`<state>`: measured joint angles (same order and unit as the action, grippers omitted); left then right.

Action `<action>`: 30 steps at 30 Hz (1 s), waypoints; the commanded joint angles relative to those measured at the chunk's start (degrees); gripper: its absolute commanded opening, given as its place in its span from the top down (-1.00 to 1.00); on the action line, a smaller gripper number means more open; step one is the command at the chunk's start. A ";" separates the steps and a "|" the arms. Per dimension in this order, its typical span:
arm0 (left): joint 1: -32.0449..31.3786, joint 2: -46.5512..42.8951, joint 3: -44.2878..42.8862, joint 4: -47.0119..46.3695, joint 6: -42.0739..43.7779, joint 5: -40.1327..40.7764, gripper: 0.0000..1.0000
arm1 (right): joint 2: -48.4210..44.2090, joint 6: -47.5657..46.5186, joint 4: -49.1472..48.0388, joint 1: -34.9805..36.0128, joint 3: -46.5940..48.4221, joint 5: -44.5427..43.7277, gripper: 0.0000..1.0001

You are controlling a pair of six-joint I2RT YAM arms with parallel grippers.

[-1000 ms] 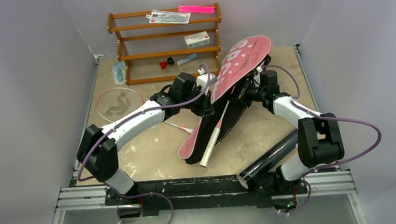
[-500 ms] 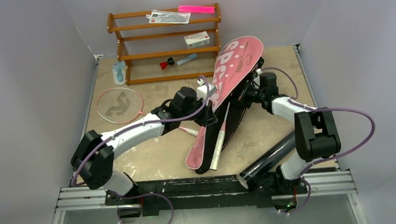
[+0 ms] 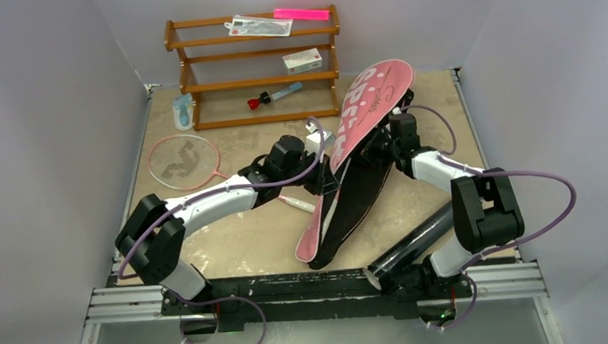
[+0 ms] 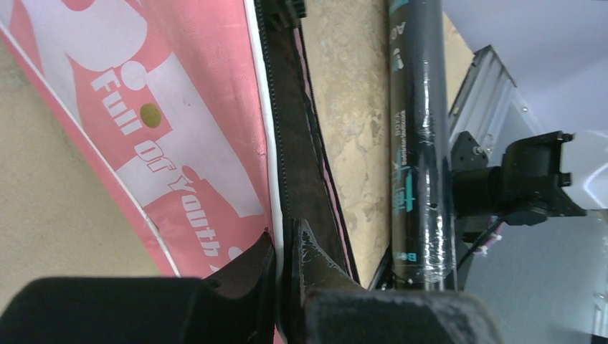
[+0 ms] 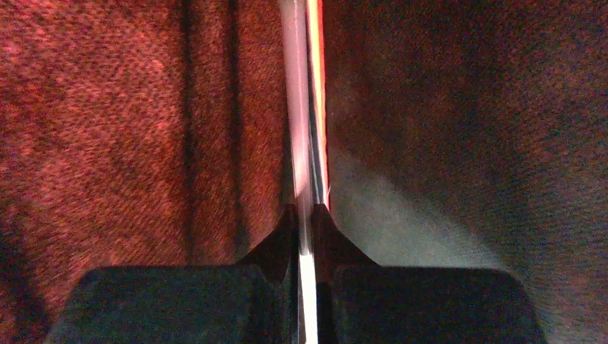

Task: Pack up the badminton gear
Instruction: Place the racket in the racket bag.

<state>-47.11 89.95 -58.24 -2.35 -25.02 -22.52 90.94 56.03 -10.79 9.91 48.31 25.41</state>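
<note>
The pink bag (image 3: 360,133) lay open from the worktop's far right corner toward its near edge, top flap tilted up. The left hand (image 4: 283,238) was clenched on its piped edge; the right hand (image 5: 305,215) pinched the shaft of a racket inside the bag.

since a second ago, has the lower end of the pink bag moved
Yes. The lower end of the pink bag has swung to the right and toward the near edge of the table, ending closer to the black tube, which stayed put.
</note>
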 commanded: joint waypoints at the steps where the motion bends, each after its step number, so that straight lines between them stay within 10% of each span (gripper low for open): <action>1: -2.86 -5.54 0.13 0.75 -4.73 -13.90 1.00 | -1.98 -1.12 -8.21 0.29 4.79 -19.09 1.00; 5: -2.16 -7.31 0.62 -6.47 -10.05 -19.92 1.00 | 0.97 -1.34 -10.14 0.38 4.78 -17.91 1.00; 8: -1.64 -7.94 0.63 -6.50 -10.70 -19.89 1.00 | 1.33 -3.19 -10.31 0.42 5.41 -15.19 0.47; 16: 2.46 -9.86 2.96 -0.99 -6.97 -9.19 1.00 | -6.78 -9.72 -0.11 0.37 6.57 -8.05 -0.09; 30: 9.88 -17.60 6.33 -3.57 -7.46 -9.85 1.00 | -28.05 -20.79 18.43 0.90 5.80 9.09 -0.25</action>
<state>-39.92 77.38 -51.20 -1.17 -33.36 -30.02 69.78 42.89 -1.02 10.46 52.01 29.32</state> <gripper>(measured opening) 0.028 0.641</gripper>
